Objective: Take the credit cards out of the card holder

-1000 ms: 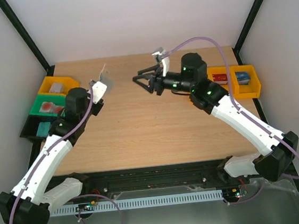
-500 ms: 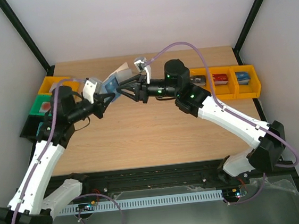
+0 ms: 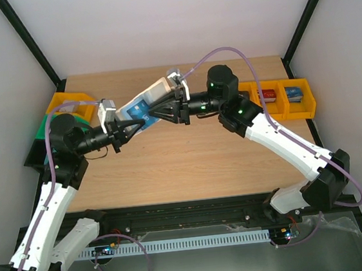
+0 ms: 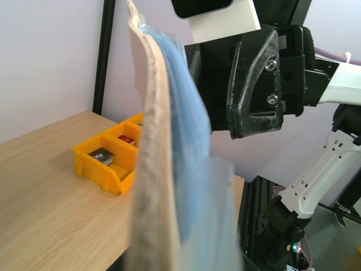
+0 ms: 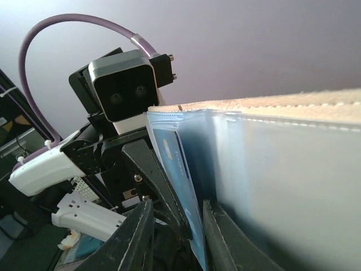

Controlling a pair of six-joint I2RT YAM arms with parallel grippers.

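We see the card holder held open in the air above the bench, one end clamped tight in the left jaws. The right jaws, narrow, straddle a blue card in its pocket; whether they pinch it we cannot tell.

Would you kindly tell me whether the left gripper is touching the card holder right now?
Touching. The top external view shows the left gripper with its fingertips pinched shut on the lower edge of the opened card holder, holding it up.
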